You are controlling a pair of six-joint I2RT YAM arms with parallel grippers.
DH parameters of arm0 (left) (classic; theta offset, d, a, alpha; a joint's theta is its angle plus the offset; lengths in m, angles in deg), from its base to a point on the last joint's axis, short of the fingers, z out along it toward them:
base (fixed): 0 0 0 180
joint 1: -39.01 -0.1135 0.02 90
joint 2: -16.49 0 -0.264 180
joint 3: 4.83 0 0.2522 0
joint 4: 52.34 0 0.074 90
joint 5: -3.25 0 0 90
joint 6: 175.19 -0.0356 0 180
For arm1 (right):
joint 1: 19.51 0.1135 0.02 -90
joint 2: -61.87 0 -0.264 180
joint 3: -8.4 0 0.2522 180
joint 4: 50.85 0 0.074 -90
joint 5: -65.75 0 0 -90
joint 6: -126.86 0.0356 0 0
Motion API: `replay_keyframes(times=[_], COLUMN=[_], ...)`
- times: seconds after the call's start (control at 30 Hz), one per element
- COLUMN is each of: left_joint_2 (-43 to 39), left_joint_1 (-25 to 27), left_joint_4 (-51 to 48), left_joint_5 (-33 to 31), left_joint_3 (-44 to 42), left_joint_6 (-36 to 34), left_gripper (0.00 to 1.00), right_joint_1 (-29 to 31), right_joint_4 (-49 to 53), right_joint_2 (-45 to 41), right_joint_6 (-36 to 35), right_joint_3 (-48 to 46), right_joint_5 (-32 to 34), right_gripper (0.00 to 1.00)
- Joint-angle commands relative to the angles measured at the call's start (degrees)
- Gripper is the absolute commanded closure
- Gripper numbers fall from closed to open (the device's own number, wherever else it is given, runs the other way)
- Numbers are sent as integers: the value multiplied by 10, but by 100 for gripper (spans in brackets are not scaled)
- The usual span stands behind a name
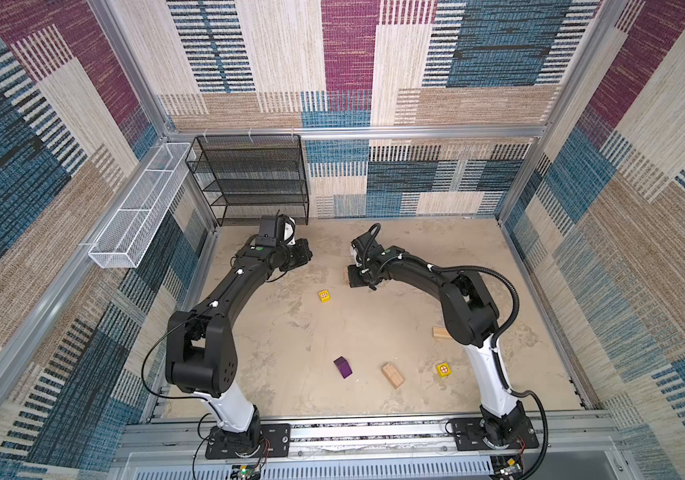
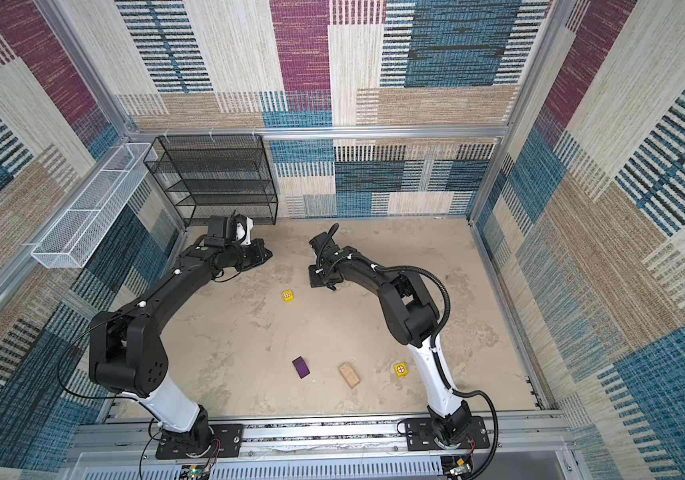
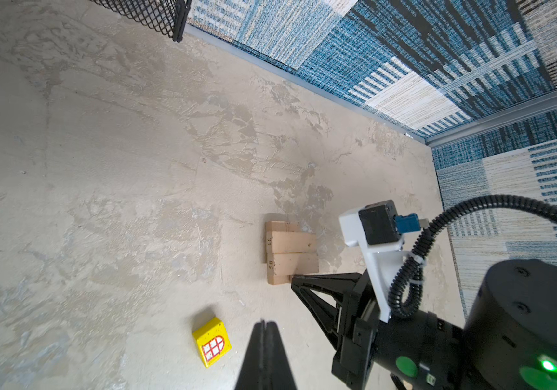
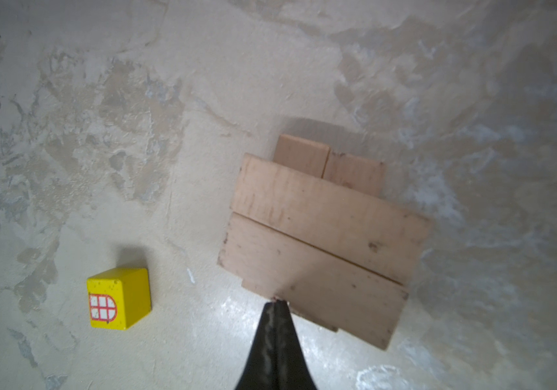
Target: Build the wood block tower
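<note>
The tower is stood two crossed layers high, far across the table, seams bridged for steadiness; right claw clenched, empty, at its edge, left claw clenched aside.

2 top views look down; both close wrist views share the tower.

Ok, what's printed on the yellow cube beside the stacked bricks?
The yellow cube bears a white arched window with red bars, clearest in the right wrist view.
</note>
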Motion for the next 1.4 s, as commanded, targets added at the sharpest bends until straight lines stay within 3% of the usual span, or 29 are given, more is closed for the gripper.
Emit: replay_keyframes(times=[0.0, 1.37], left_joint_2=[-5, -13], left_joint_1=[0, -1], left_joint_4=[4, 8], left_joint_5=[6, 4], left_joint_3=[-1, -5], left_joint_6=[-8, -7], left_gripper=[98, 98], right_joint_1=[0, 0], right_joint_4=[5, 17], right_joint_2=[-2, -7], right_joint_6=[-2, -8], right_joint_3=[3, 3], right_joint_5=[8, 38], right_gripper=[100, 100])
